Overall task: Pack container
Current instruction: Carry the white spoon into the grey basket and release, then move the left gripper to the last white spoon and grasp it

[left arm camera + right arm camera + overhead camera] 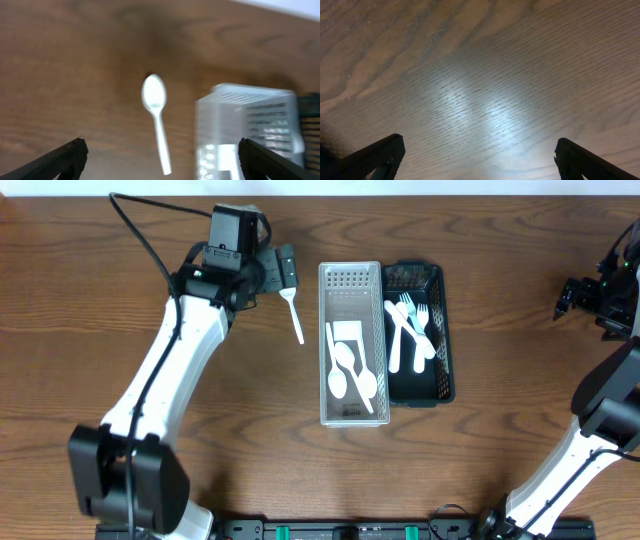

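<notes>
**Finding 1, task item.** A white plastic spoon [296, 318] lies loose on the tabletop [120, 260], just beside the left long wall of the white container [324, 340] but outside it and not touching it. Its long axis runs roughly parallel to that wall, slightly skewed.

**Finding 2, left tool.** The left tool [287, 270] hangs at the spoon's far end. Its fingers [65, 157] stand wide apart and hold nothing. The left wrist view shows the spoon flat on the wood between them. The container lies to the spoon's right.

**Finding 3, right tool.** The right tool [575, 295] is well apart at the tabletop's right edge, jaws spread over bare wood. The left arm is plainly the nearer.

**Finding 4, surroundings.** The white container already holds spoons [350, 370]. The black container [448, 340], touching its right side, holds forks [415, 325].

**Assessment.** The coming move likely turns on closing across the spoon's narrow handle, then carrying it right over the container wall. That wall is the only obstruction, and the flat-lying handle may prove hard to pinch.
</notes>
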You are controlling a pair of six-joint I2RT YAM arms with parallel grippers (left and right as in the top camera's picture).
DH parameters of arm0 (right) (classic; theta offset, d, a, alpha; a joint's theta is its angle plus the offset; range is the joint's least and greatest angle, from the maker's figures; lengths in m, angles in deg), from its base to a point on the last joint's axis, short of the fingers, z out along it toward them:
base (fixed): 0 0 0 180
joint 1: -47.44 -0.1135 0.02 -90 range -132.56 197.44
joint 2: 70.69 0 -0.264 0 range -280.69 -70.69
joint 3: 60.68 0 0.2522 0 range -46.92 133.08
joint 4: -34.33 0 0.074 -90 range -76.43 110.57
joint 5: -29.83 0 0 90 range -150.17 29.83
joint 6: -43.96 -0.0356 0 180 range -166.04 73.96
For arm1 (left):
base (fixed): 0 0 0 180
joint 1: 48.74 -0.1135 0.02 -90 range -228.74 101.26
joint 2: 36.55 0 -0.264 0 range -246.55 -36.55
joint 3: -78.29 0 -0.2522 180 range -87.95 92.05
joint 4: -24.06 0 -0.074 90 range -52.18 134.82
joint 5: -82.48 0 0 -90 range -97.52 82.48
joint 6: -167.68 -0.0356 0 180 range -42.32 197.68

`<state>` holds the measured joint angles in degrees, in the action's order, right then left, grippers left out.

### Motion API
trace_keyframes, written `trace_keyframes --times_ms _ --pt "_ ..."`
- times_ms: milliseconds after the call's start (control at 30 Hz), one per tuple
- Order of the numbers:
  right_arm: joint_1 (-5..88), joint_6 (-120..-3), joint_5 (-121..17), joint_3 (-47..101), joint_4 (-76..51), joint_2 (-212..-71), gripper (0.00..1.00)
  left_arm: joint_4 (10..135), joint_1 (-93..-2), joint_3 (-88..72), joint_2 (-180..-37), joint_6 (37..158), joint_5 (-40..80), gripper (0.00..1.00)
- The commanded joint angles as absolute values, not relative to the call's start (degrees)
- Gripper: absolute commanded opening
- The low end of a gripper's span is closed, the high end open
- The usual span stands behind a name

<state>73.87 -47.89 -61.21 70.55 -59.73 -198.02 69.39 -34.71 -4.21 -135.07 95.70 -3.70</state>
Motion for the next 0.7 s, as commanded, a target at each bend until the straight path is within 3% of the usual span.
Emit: trace_keyframes --times_ms 0,667 --pt "73.72 -47.08 -61.21 70.55 -59.77 -197.69 0.99 71.18 -34.67 -3.60 -138.72 96.88 -8.34 0.98" --pt "73.72 -47.08 -61.21 70.55 -59.77 -197.69 0.99 69.76 -32.09 -3.60 -151.53 99.44 -9.56 0.98"
